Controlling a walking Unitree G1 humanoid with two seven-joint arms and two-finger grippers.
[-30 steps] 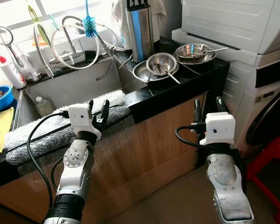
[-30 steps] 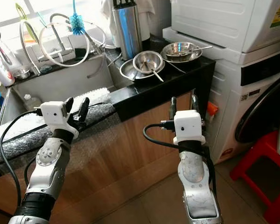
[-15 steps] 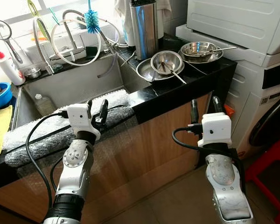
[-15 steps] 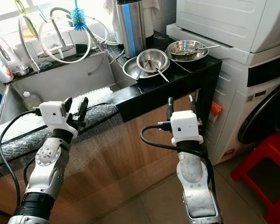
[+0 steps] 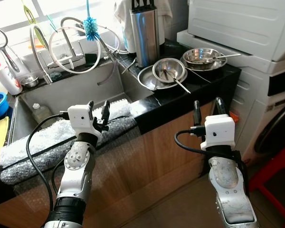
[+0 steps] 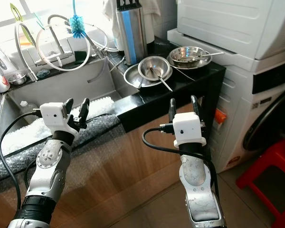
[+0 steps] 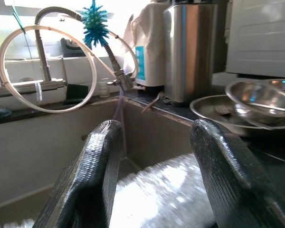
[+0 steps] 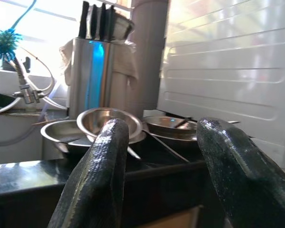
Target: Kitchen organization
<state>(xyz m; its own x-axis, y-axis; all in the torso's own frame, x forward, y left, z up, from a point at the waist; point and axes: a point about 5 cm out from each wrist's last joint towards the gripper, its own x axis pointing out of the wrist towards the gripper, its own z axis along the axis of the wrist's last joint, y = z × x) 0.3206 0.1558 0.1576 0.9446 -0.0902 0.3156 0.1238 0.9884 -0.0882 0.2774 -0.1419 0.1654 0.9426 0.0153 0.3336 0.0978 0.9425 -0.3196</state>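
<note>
Left eye view: left gripper point(image 5: 98, 110) spread wide, empty, above bubble wrap point(image 5: 42, 141) along sink point(image 5: 76, 88) edge; right gripper point(image 5: 205, 108) equally spread, empty, before counter point(image 5: 180, 90) bearing steel bowls point(image 5: 169, 69).

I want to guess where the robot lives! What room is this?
It looks like a home kitchen. There is a steel sink with a bendy silver tap, shiny round metal bowls on a black counter, and a white washing machine beside it.
</note>
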